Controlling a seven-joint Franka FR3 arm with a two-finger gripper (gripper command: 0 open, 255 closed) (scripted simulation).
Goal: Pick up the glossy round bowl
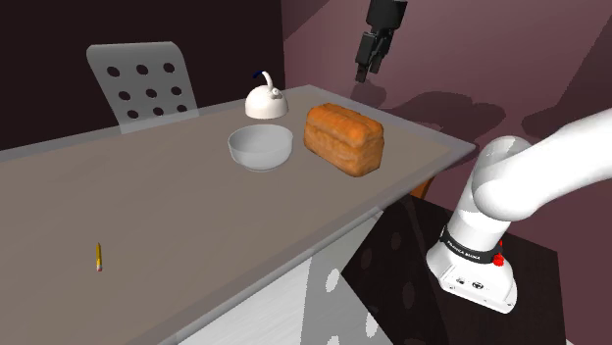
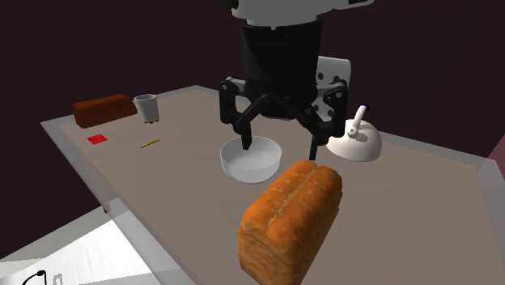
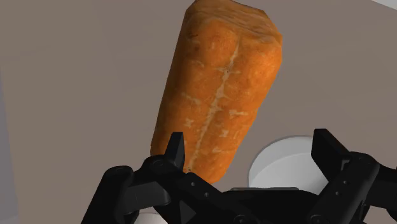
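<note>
A pale, glossy round bowl [image 1: 261,147] sits upright on the grey table [image 1: 147,201]. At its three o'clock, just beside it but apart, lies an orange-brown loaf [image 1: 343,138]. At the bowl's twelve o'clock stands a white kettle [image 1: 265,102] with a dark handle. The black gripper [image 1: 365,71] hangs above the table's far edge, at the loaf's one o'clock, fingers pointing down. A small pencil [image 1: 98,257] lies well apart, at the bowl's eight o'clock. A perforated chair back [image 1: 143,82] rises at the kettle's nine o'clock. The white arm [image 1: 535,167] bends at four o'clock from the loaf.
</note>
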